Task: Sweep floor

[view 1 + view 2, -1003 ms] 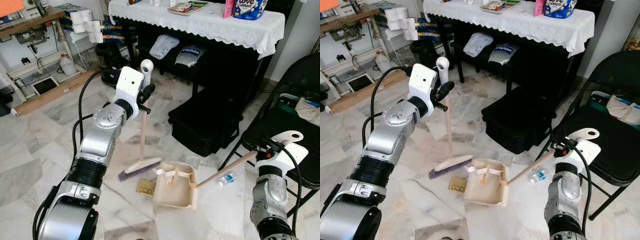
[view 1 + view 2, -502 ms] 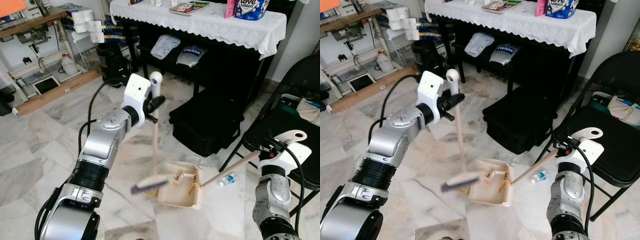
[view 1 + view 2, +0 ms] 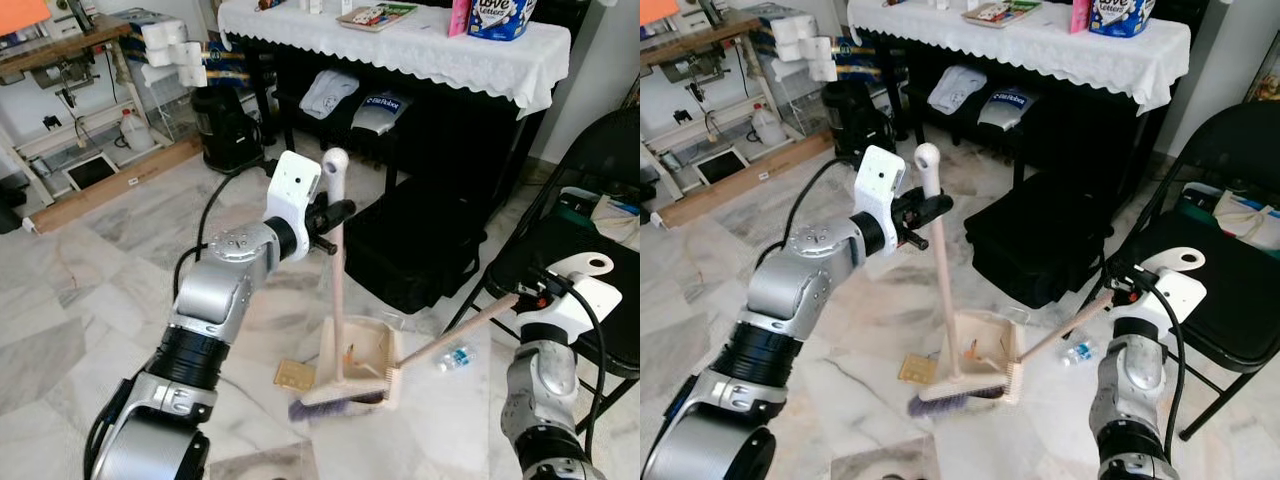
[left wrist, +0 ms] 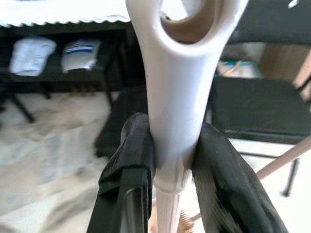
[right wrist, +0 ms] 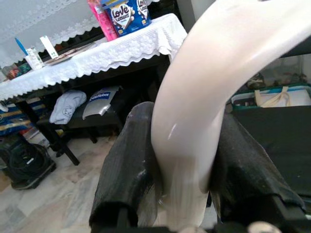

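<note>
— Gripping what, over on the left?

— Broom (image 3: 336, 290), pinched by the left gripper (image 3: 335, 212) just under the white looped top of the handle. Black fingers (image 4: 130, 160) pressed tight against both sides of the white grip. Handle close to upright, leaning slightly.

— And the brush end?

— Down on the marble floor (image 3: 90, 300), purple bristles lying across the open mouth of the dustpan (image 3: 360, 352), touching its front edge.

— Holding the dustpan how?

— By its long beige handle, slanting up to the right gripper (image 3: 540, 294). Fingers (image 5: 127, 165) clamped on either side of the pale curved handle end.

— Anything inside the pan?

— Small orange bits near the middle; too small to identify.

— Lying nearby?

— Flat golden-brown scrap (image 3: 293, 376) on the floor just beside the pan and the bristles, on the robot's left. Small plastic bottle (image 3: 453, 357) with a blue label on the other side, under the pan's handle, near the legs of a black folding chair (image 3: 590, 230).

— Further back?

— Black bag (image 3: 410, 240) on the floor behind the pan. Beyond it, a table under a white lace-edged cloth (image 3: 420, 45), folded clothes on the shelf below. Blue package (image 3: 500, 15) on top of the cloth. Rolls of tissue (image 3: 175, 55) stacked at the far left.
</note>
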